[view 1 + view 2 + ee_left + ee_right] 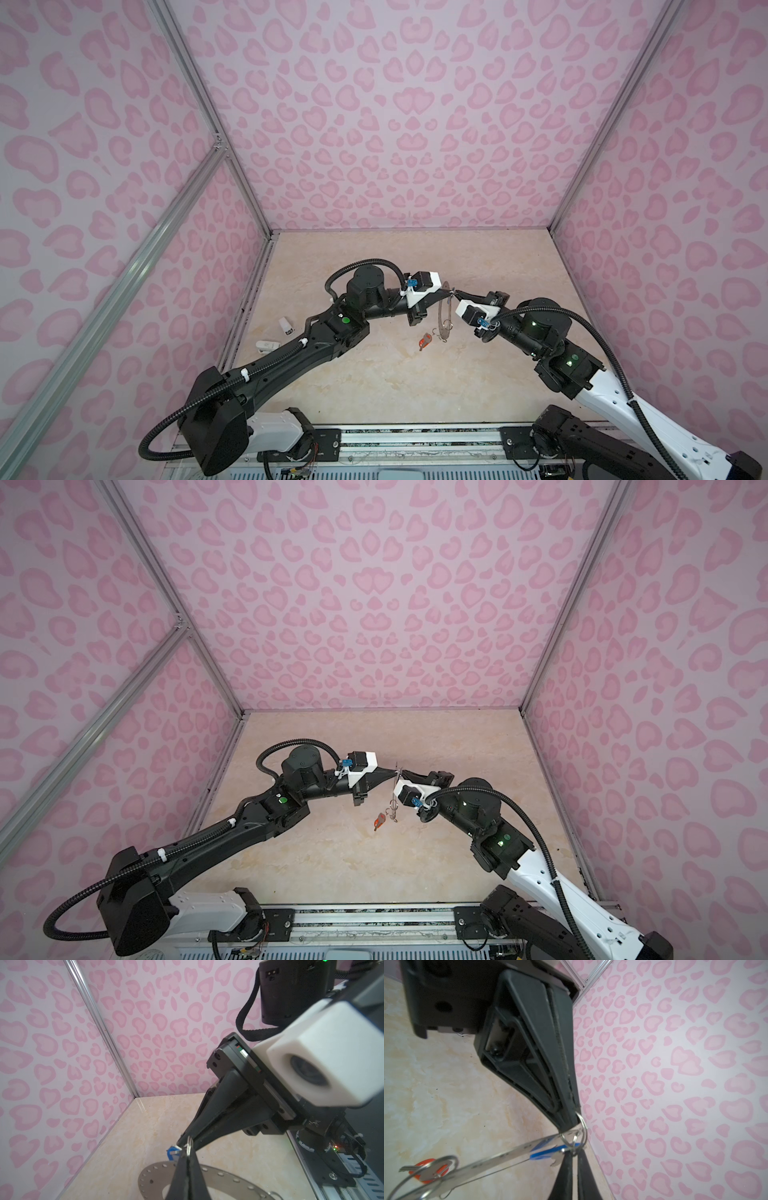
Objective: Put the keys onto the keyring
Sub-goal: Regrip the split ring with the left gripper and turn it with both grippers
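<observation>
Along the lower edge of both top views an aluminium rail (415, 436) carries the two arm bases. Beyond it spreads the counter (374, 390), a pale beige, marble-veined surface with a dull sheen. Just below the middle of the frame the orange-tag key set (424, 341) hangs in the air over it, just beside the lower rim of the keyring (153, 1175). The keyring is held on edge, nearly upright. At the keyring's upper rim the two claws meet tip to tip. The left claw (394, 774), reaching in from the left, is pressed together on the keyring's rim, though the exact spot it pinches is hidden. The right claw (575, 1120) is clamped on the small split ring of the blue-tag key set (546, 1152), which sits right at that upper rim. Toward the left edge of the counter two small white objects (286, 325) lie near the wall. Three walls (395, 124), pale lilac with pink heart-like blotches, close the room in, joined at the corners by aluminium posts (616, 116).
</observation>
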